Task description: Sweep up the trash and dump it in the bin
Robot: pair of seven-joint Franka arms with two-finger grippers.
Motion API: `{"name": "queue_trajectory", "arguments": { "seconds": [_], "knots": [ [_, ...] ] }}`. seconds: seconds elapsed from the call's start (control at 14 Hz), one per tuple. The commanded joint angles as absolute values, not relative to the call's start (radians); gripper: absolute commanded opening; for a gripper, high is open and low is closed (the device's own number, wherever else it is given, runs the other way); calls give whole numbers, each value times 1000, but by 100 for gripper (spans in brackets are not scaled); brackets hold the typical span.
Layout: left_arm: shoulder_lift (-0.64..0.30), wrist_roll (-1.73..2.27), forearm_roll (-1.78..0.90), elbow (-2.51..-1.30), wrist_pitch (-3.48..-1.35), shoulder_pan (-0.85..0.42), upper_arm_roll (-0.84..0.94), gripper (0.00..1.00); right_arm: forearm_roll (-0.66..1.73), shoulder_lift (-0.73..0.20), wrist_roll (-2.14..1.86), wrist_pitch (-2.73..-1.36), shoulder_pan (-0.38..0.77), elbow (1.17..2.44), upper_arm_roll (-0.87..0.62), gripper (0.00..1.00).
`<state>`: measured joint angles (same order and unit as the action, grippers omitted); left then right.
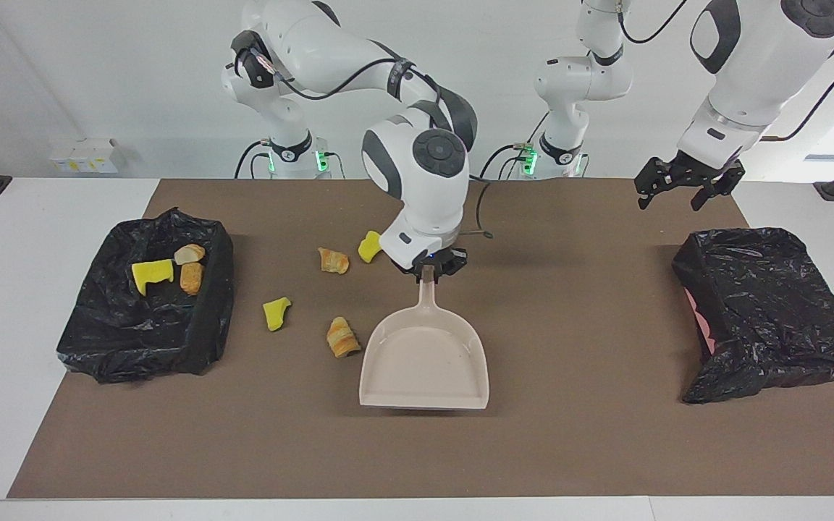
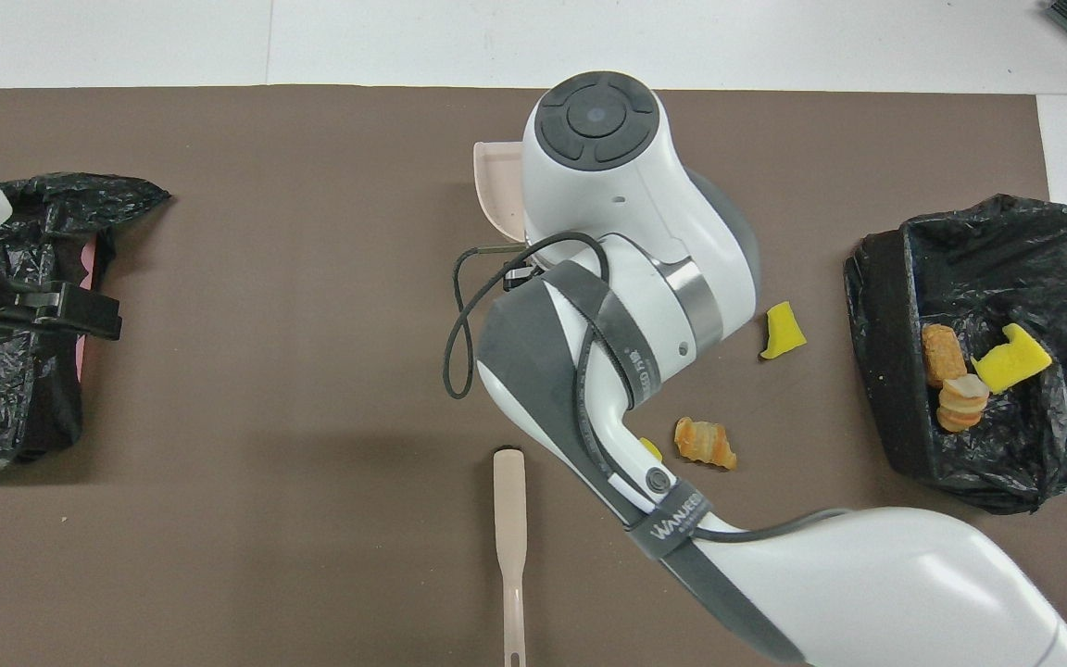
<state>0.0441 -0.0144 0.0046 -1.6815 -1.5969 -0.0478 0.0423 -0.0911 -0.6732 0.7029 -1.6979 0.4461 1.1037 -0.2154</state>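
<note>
Fingers of right gripper (image 1: 428,265) clamp dustpan (image 1: 424,359) handle, mouth away from robots; scraps (image 1: 342,337) beside it toward filled bin (image 1: 214,304); left gripper (image 1: 681,189) wide, waiting.

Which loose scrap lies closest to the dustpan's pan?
The striped bread-like scrap beside the dustpan; the other three loose scraps lie farther off.

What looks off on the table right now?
The bin at the left arm's end looks odd: skewed to the mat, liner slumped, pink showing at one edge. Four trash scraps lie loose on the mat near the dustpan, outside the other bin.
</note>
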Motion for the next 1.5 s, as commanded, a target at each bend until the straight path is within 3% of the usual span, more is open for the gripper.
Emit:
{"name": "queue_trajectory", "arguments": {
  "seconds": [0.0,0.29,0.72,0.86,0.93,1.0,1.14,1.22,1.36,1.43],
  "knots": [
    [110,-14,-9,-1784,-1650,-52,41,100,-72,-738,759,-1738,491,1043,-218,0],
    [111,-14,-9,-1786,-1663,-51,41,100,-11,-747,758,-1759,486,1072,-215,0],
    [28,-2,-46,-1635,-1621,-35,40,100,6,-735,574,-1856,439,1155,-216,0],
    [23,-5,-43,-1638,-1631,-37,38,100,35,-732,569,-1858,433,1163,-216,0],
    [23,-9,-40,-1640,-1632,-38,38,100,40,-727,569,-1853,434,1167,-215,7],
    [25,-15,-38,-1643,-1631,-38,38,100,34,-723,560,-1848,434,1176,-215,24],
    [26,-17,-35,-1647,-1629,-43,38,100,37,-719,548,-1833,431,1177,-215,28],
    [28,-17,-35,-1649,-1626,-41,38,100,31,-716,555,-1835,431,1177,-215,36],
    [31,-17,-35,-1654,-1623,-43,38,100,20,-704,558,-1836,431,1178,-213,63],
    [31,-15,-35,-1654,-1623,-43,38,100,20,-703,558,-1848,431,1178,-213,66]
  ]
}}
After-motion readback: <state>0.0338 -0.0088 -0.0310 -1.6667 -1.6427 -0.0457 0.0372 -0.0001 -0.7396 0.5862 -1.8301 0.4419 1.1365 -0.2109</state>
